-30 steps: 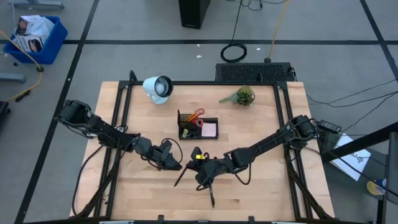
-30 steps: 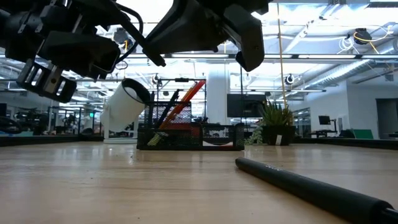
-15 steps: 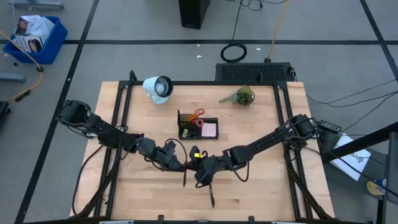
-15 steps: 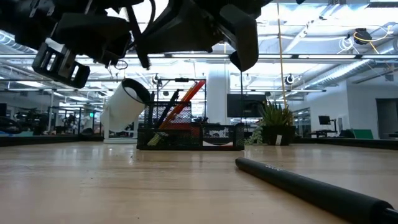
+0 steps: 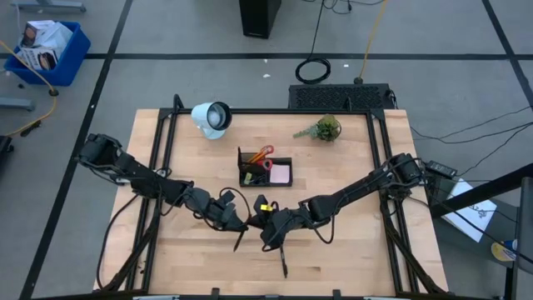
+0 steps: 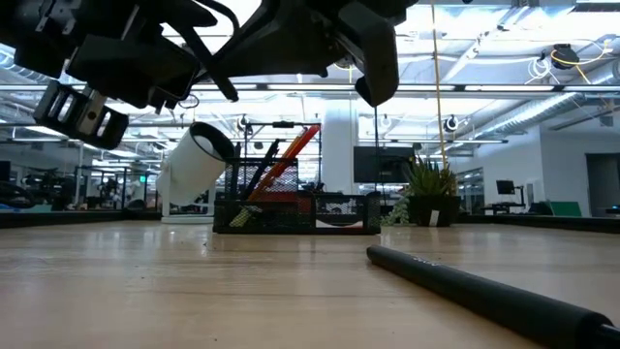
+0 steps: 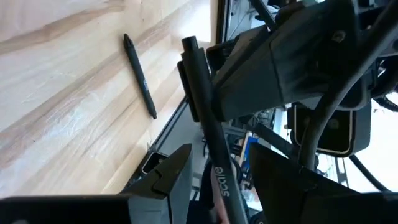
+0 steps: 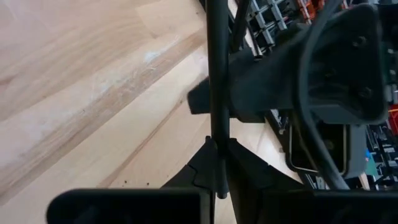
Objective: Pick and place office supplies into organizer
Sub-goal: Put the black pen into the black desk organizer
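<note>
Both arms meet low over the front middle of the desk point(image 5: 350, 250), and the right one has a black pen. The left hand point(image 5: 236, 222) is part open around that pen, which sticks out past its fingers; seen from above, the pen slants down from the hand toward the desk. The right hand point(image 5: 268, 229) pinches the same pen point(image 8: 217, 93) tight, its shaft running straight out between the fingers. A second pen point(image 5: 283, 265) lies loose on the desk, just in front of the right hand.

The two hands are almost touching here — that looks like the risk. The organizer point(image 5: 265, 171) sits behind them, well apart, with the red-handled scissors point(image 5: 261, 154) already standing in its taller section and the pink sticky-note pad point(image 5: 281, 173) in the open tray.

To do this well, one arm should probably go first: lift clear, carry the pen back over the organizer, tip it upright over the tall section, and release only once the tip is inside — otherwise it may glance off the scissors.
</note>
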